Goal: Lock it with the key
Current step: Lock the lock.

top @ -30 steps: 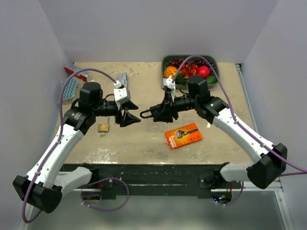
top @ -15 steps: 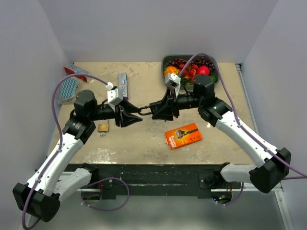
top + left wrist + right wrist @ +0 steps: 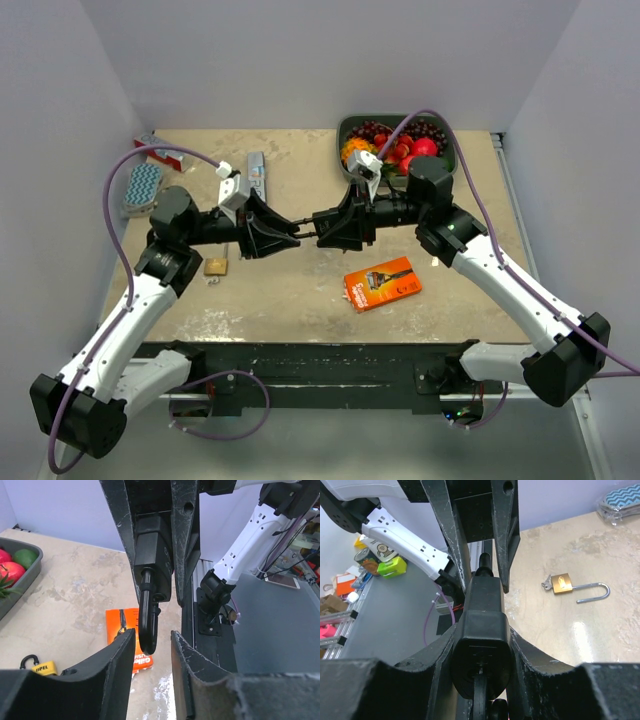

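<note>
Showing two arms nose to nose in mid-air above the table [image 3: 300, 300]. Shows the right hand [image 3: 325, 226] clamped on the body of a black lock [image 3: 154, 550], held well off the table between the two hands. Points its shackle [image 3: 146, 615] straight at the left hand [image 3: 285, 238], long axis along the line joining the hands. Shows the left hand open, fingers [image 3: 112, 675] flanking the shackle tip, seemingly without touching. Puts the left hand nearest the shackle, so likely to close on it or push it home. Cannot tell whether a key sits in this lock. Also shows a brass lock [image 3: 215, 266], open, with keys [image 3: 547, 584], lying on the table under the left arm.
</note>
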`<state>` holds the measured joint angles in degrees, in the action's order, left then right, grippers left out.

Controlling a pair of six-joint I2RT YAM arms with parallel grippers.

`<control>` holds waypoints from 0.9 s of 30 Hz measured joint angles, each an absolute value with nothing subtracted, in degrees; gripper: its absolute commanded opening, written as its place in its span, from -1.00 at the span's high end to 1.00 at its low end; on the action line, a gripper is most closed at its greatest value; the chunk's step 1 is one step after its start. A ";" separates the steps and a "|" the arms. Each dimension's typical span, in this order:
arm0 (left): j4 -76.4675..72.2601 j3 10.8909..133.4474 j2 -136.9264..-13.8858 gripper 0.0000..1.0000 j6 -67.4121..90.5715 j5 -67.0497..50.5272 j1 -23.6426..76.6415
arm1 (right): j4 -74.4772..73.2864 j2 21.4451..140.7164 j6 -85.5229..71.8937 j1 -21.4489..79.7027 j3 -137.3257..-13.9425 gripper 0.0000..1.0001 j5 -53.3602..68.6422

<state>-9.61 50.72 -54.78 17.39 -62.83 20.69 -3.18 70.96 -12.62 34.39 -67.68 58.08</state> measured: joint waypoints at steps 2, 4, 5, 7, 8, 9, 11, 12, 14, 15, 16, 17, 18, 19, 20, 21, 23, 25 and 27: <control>-9.41 50.72 -55.02 0.30 17.43 -62.92 20.69 | -2.92 70.96 -12.75 34.39 -67.66 1.00 58.08; -9.26 50.72 -55.20 0.55 17.45 -62.94 20.69 | -2.83 70.96 -12.84 34.39 -67.66 1.00 58.08; -9.17 50.72 -55.27 0.63 17.58 -62.96 20.69 | -2.74 70.96 -12.84 34.39 -67.66 1.00 58.08; -9.23 50.72 -55.40 0.88 17.72 -63.13 20.69 | -2.61 70.96 -12.82 34.39 -67.66 1.00 58.13; -9.30 50.72 -55.55 1.00 17.76 -63.20 20.69 | -2.57 70.96 -12.82 34.39 -67.66 1.00 58.35; -9.41 50.72 -55.72 1.00 17.91 -63.37 20.69 | -2.52 70.96 -12.78 34.39 -67.66 1.00 58.35; -9.37 50.74 -56.05 1.00 18.04 -63.77 20.67 | -2.81 70.96 -12.29 34.39 -67.66 1.00 58.35; -9.08 50.83 -56.16 1.00 18.00 -63.94 20.67 | -3.09 70.96 -11.86 34.39 -67.66 1.00 58.33; -7.62 51.31 -56.38 1.00 17.32 -64.27 20.67 | -4.14 70.96 -10.04 34.44 -67.66 1.00 58.28; -6.76 51.62 -56.49 1.00 16.78 -64.42 20.64 | -4.93 70.96 -8.84 34.46 -67.68 1.00 58.28; -5.45 52.05 -56.58 1.00 16.34 -64.60 20.64 | -5.72 70.96 -7.70 34.46 -67.70 1.00 58.28; -4.34 52.42 -56.71 1.00 15.77 -64.88 20.64 | -6.48 70.96 -6.44 34.48 -67.72 1.00 58.28; -3.29 52.71 -56.84 1.00 15.40 -65.12 20.64 | -7.03 70.96 -5.61 34.50 -67.75 1.00 58.26; -2.39 52.99 -57.04 1.00 15.14 -65.39 20.64 | -7.81 70.96 -4.27 34.50 -67.77 1.00 58.26; -1.76 53.23 -57.21 1.00 14.76 -65.60 20.64 | -8.43 70.96 -3.25 34.50 -67.77 1.00 58.26; -0.93 53.58 -57.47 1.00 14.31 -65.91 20.64 | -8.97 70.96 -2.37 34.54 -67.77 1.00 58.24; -0.01 53.98 -57.87 1.00 13.80 -66.28 20.71 | -9.61 70.96 -1.10 34.70 -67.79 1.00 58.13; 0.64 54.28 -58.17 1.00 13.41 -66.52 20.84 | -9.85 70.96 -0.32 34.79 -67.79 1.00 58.08; 2.00 54.87 -58.46 1.00 12.84 -66.57 21.37 | -10.00 70.96 0.43 34.83 -67.79 1.00 58.11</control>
